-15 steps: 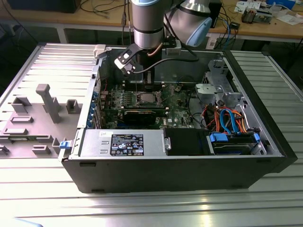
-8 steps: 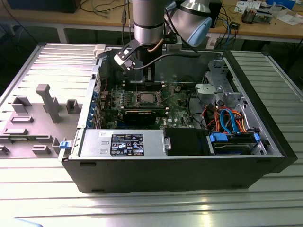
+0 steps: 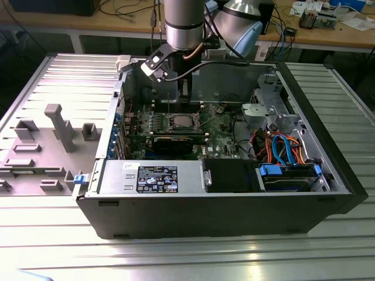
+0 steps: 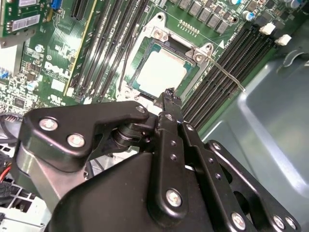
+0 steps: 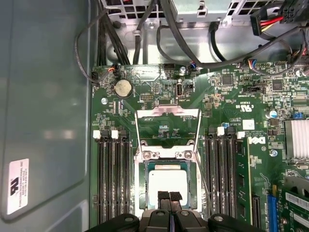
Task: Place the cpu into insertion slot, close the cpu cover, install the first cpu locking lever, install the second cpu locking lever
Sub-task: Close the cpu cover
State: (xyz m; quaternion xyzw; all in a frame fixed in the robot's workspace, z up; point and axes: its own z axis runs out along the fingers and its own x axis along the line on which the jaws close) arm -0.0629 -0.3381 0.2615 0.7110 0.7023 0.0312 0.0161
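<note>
The cpu [image 5: 167, 180] [image 4: 161, 71], a flat square chip with a dull silver top, lies in the insertion slot [image 5: 143, 186] [image 3: 181, 121] on the green board. The cpu cover [image 5: 168, 114], a thin silver frame with a square window, is swung open to the right of the slot. A thin wire locking lever [image 4: 227, 72] [image 5: 204, 186] stands free beside the slot. My gripper [image 5: 169, 195] [image 4: 169, 93] [image 3: 183, 96] hovers just over the cpu, shut, with nothing between its black fingers.
Long black memory slots [image 5: 112, 179] [image 5: 223, 174] flank the socket on both sides. A black expansion card [image 3: 179, 140] lies in front of it. Cables [image 3: 281, 146] and a drive cage [image 3: 263, 111] crowd the exterior view's right. The case's metal wall [image 5: 43, 121] is close by.
</note>
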